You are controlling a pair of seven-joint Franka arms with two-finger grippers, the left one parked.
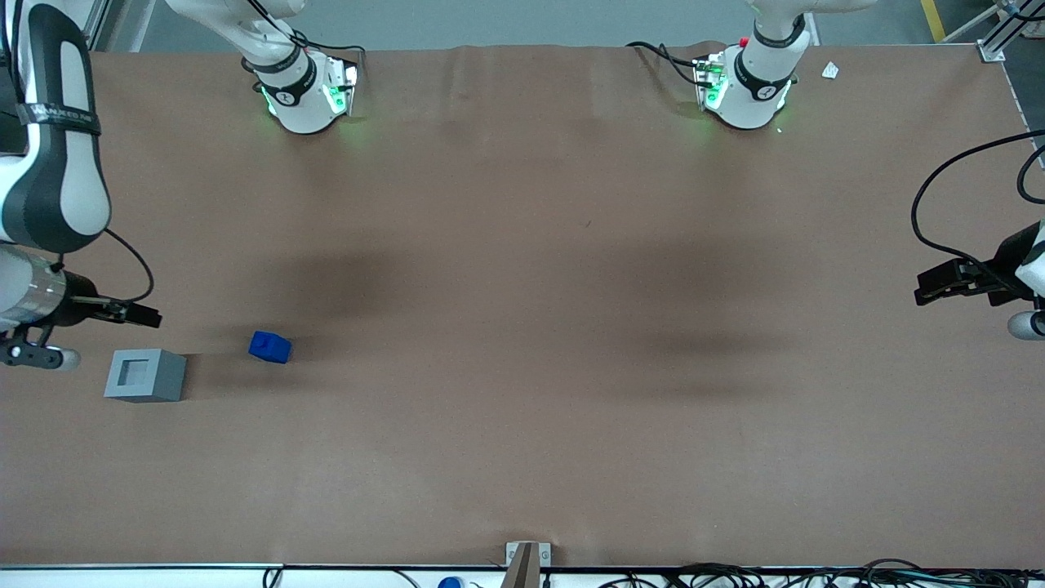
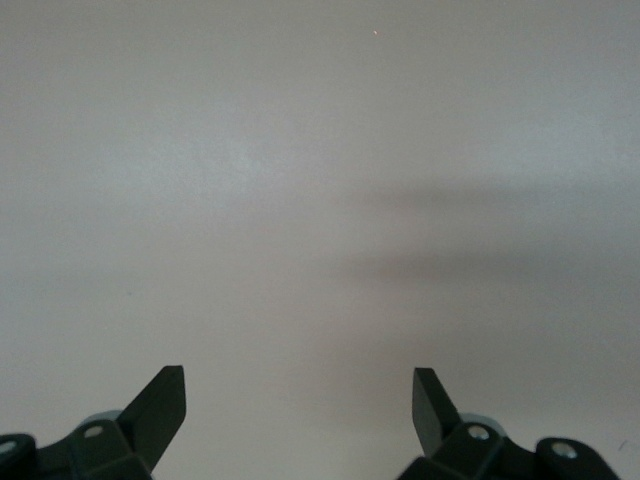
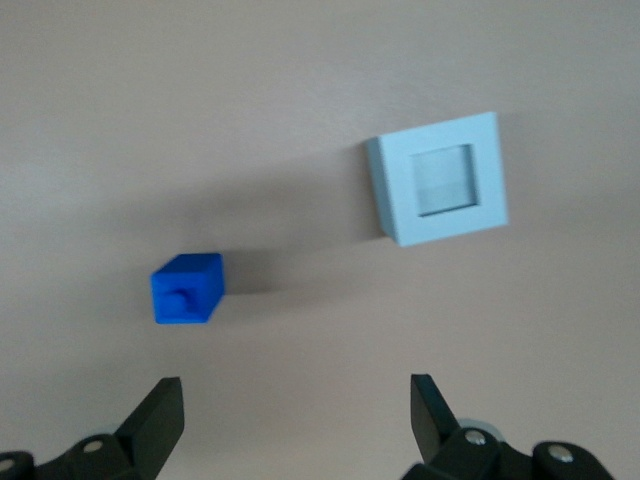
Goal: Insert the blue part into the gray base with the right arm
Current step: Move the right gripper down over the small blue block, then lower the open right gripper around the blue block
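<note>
Blue part [image 1: 270, 347] sits on the brown table [image 1: 522, 327], lower left of the front frame, uninserted. Gray base [image 1: 145, 376] stands near it, apart, nearer the camera, recess up and empty. Right arm [image 1: 51, 147] at the left edge; gripper [image 3: 297, 415] hovers above both, jaws apart, holding nothing.
</note>
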